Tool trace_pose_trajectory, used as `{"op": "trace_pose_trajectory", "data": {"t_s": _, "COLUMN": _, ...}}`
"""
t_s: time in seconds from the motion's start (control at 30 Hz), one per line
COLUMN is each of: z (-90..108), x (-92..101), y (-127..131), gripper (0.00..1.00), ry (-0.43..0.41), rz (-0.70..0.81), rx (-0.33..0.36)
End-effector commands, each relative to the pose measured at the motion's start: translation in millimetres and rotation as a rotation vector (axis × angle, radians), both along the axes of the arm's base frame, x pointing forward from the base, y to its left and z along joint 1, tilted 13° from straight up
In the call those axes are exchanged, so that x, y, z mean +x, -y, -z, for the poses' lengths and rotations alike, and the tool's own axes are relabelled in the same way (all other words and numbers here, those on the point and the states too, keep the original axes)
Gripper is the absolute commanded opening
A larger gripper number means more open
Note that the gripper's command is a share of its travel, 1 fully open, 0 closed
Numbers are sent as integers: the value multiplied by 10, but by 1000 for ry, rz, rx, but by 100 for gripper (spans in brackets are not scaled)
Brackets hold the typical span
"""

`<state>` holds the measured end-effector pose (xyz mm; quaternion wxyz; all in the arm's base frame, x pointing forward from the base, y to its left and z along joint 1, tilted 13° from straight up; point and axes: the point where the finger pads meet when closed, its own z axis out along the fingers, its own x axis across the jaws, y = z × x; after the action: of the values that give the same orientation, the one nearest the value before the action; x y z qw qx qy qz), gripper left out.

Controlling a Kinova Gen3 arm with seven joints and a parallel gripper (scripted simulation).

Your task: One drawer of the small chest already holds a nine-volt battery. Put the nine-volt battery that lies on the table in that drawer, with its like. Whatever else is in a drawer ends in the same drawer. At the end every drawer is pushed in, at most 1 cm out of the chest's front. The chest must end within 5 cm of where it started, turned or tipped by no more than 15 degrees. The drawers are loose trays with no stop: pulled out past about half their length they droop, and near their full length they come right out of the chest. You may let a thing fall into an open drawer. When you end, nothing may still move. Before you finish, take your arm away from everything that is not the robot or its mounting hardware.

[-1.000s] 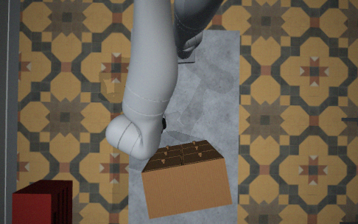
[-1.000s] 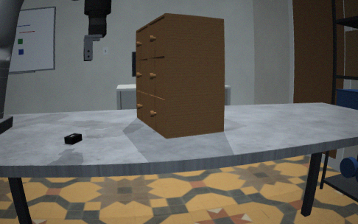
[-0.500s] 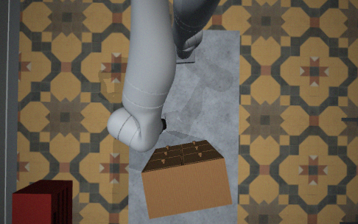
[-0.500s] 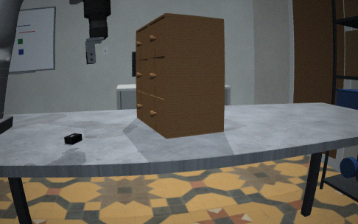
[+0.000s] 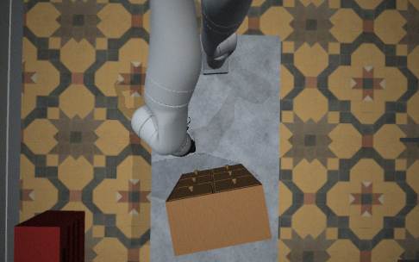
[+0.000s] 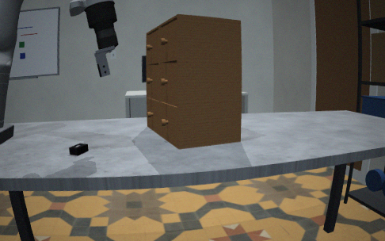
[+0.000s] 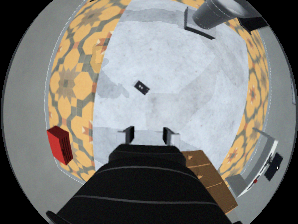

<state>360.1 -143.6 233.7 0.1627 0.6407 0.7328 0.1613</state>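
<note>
Your tool (image 5: 192,146) (image 6: 103,67) (image 7: 148,132) is wide open, its two fingers standing well apart with nothing between them. It hangs above the counter (image 5: 259,129) (image 6: 198,177) (image 7: 150,55), touching neither that surface nor the wooden chest of drawers (image 5: 220,220) (image 6: 210,83) (image 7: 215,184). In the exterior view you see it tilted a little, high up near the upper part of the chest's drawer side.

The nine-volt battery (image 6: 78,149) (image 7: 142,87) lies loose on the counter, apart from the tool. Your wrist view puts it between the robot's base plate (image 5: 221,72) (image 6: 5,135) (image 7: 199,32) and the chest, nearer the counter's long edge on the red cabinet's (image 5: 38,243) (image 7: 59,145) side than the opposite long edge. From the top, the arm covers most of that spot; the small dark-and-pale bit peeking past it is probably the battery.

Its long axis runs diagonally to the counter's long edges. One end faces obliquely towards the red cabinet's long edge, up the base end; the other angles towards the opposite long edge and the chest end. You can see pale marks on its upper face, but I cannot tell which end carries the terminals.

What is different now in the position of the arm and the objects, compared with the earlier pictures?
The tool has come lower and tilted, its tips now slanting toward the chest in the exterior view. From above, the arm's bent joint moved away from the chest. Nothing was grasped or released. Chest and table battery stayed in place.
</note>
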Motion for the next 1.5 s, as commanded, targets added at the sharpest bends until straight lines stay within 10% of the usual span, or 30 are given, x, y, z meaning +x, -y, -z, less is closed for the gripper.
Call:
{"op": "trace_pose_trajectory", "data": {"t_s": 0.0, "z": 31, "x": 2, "y": -1, "gripper": 100, "ry": 20, "rz": 1, "rx": 9}}
{"op": "trace_pose_trajectory", "data": {"t_s": 1.47, "z": 379, "x": 386, "y": -37, "gripper": 100, "ry": 352, "rz": -8, "rx": 50}}
